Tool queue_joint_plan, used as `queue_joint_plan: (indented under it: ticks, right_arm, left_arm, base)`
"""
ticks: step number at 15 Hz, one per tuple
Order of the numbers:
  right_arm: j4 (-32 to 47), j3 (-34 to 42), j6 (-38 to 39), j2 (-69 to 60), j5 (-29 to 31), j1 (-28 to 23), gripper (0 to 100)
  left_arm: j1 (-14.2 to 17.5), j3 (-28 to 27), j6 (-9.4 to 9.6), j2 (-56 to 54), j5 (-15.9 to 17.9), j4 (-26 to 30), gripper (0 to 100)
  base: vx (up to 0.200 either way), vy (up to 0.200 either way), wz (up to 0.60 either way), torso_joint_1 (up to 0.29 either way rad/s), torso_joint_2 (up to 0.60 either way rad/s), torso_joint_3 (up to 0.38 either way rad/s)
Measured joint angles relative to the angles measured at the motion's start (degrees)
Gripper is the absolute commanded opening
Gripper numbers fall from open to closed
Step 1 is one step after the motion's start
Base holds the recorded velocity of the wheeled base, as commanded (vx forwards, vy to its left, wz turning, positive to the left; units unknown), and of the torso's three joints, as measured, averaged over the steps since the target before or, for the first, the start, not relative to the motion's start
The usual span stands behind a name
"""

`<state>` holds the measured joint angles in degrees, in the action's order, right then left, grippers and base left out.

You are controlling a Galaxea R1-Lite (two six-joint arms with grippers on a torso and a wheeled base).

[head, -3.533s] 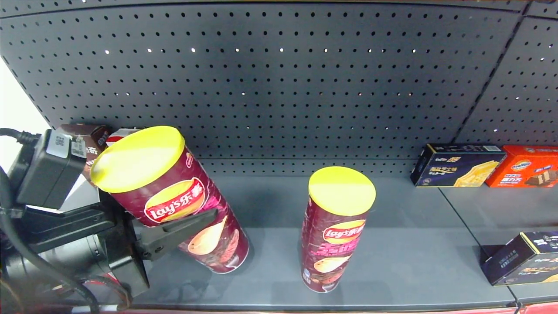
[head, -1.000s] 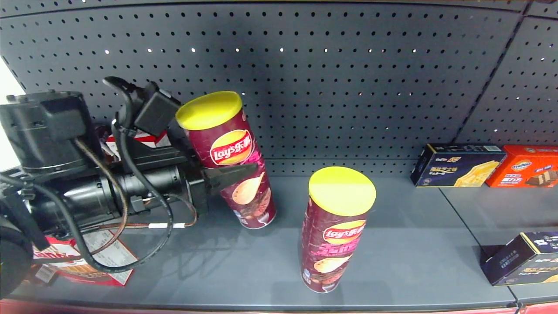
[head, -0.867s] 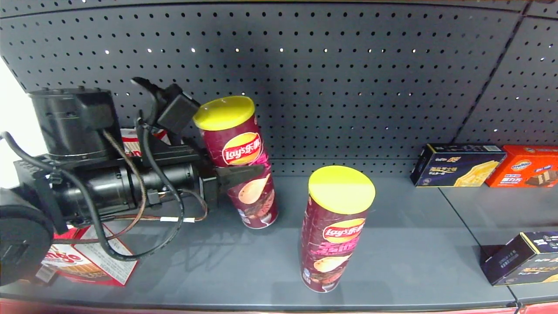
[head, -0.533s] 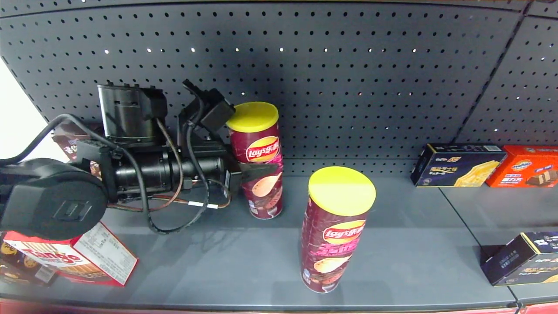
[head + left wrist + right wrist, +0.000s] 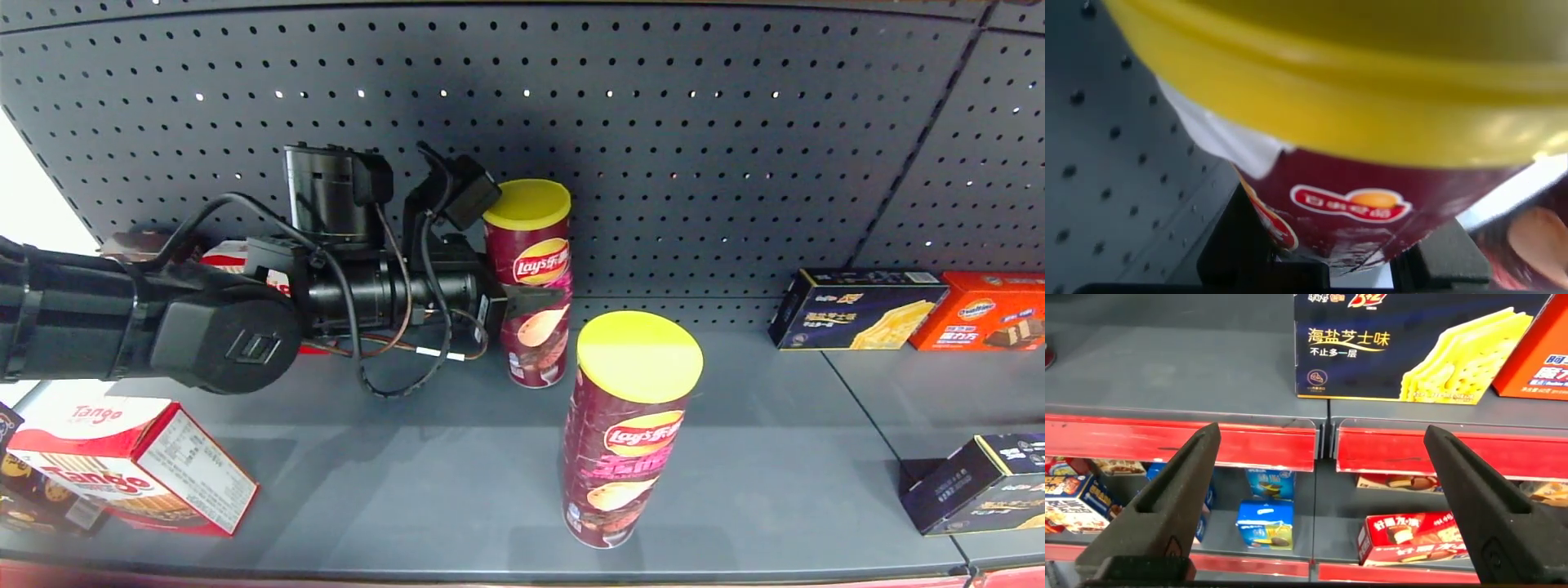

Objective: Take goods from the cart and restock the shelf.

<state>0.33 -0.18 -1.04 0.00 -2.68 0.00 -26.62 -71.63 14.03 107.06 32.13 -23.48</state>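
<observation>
A maroon chip can (image 5: pixel 532 273) with a yellow lid stands upright near the pegboard at the back of the grey shelf (image 5: pixel 424 482). My left gripper (image 5: pixel 531 300) is shut on its middle, reaching in from the left. In the left wrist view the same chip can (image 5: pixel 1355 188) is very close, with the left gripper (image 5: pixel 1343 261) clamping its sides. I cannot tell whether its base touches the shelf. A second chip can (image 5: pixel 627 433) stands free, nearer the front and slightly right. My right gripper (image 5: pixel 1323 506) hangs open before lower shelves, holding nothing.
A red-and-white wafer box (image 5: pixel 139 469) lies at the front left. Dark blue boxes (image 5: pixel 857 310) (image 5: pixel 976 482) and an orange box (image 5: pixel 992 312) sit to the right. A cracker box (image 5: pixel 1417 343) rests above red shelf edges (image 5: pixel 1249 445). The pegboard wall (image 5: pixel 653 122) closes the back.
My left arm carried the chip can from the front left to the right and back toward the pegboard. The can went from tilted to upright. The second can has not moved.
</observation>
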Motion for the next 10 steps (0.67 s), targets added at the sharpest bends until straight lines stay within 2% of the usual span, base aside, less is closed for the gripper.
queue_joint_plan:
  ticks: [3, 10]
  right_arm:
    - [0.0, 0.0, 0.0, 0.0, 0.0, 0.0, 100]
    - [0.0, 0.0, 0.0, 0.0, 0.0, 0.0, 100]
  left_arm:
    - [0.0, -2.0, 0.02, 1.9, 3.4, 0.1, 0]
    - [0.0, -5.8, 1.78, 5.6, 3.7, 0.2, 0]
  base:
    - [0.0, 0.0, 0.0, 0.0, 0.0, 0.0]
    - [0.0, 0.0, 0.0, 0.0, 0.0, 0.0]
